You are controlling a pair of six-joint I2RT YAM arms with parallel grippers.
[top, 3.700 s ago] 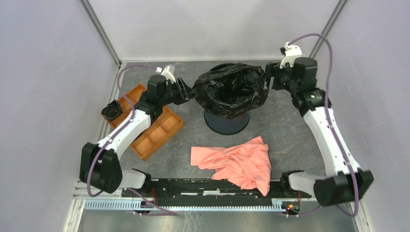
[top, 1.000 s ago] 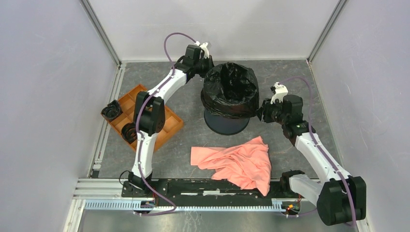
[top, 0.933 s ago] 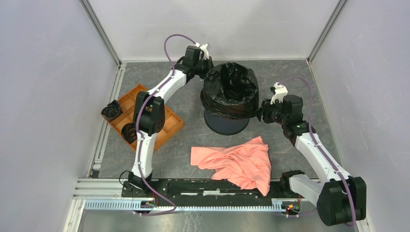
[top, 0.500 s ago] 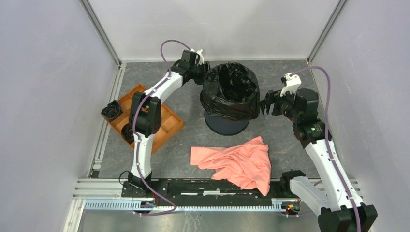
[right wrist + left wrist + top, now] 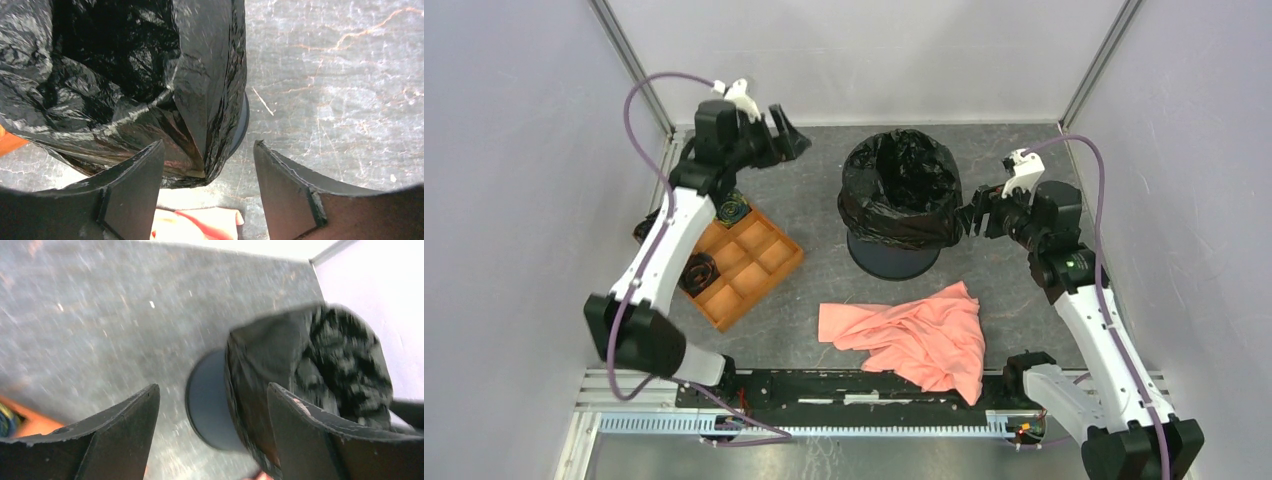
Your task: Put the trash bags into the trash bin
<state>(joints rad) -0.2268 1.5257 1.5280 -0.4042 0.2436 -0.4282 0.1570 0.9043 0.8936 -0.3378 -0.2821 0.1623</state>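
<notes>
At the far left, the left gripper [image 5: 790, 134] hangs high over the grey speckled table [image 5: 968, 158], well apart from everything. Its black jaws are spread wide with nothing between them. The left wrist view is blurred, but shows only bare tabletop and the bin through the gap. Below it lies the orange compartmented plastic tray [image 5: 774, 255], which has no part in this job.

In the middle stands the tall dark navy cylindrical trash bin [image 5: 894, 262]. The thin, glossy, wrinkled black plastic trash bag [image 5: 894, 218] is seated in it: the film lines the inside and folds over the rim, and a skirt hangs partway down the outer wall. The salmon-pink crumpled cloth [image 5: 914, 335] lies nearer the arms, apart from the bin.

On the right, the right gripper [image 5: 970, 218] sits just beside the bag's skirt. Its jaws are also well apart and grip nothing, and I cannot tell whether a fingertip brushes the film.

The film looks almost weightless, limp and slick, and likely to tear on a hard pinch. The hanging skirt, pinched where the wrinkles bunch, seems the best hold.
</notes>
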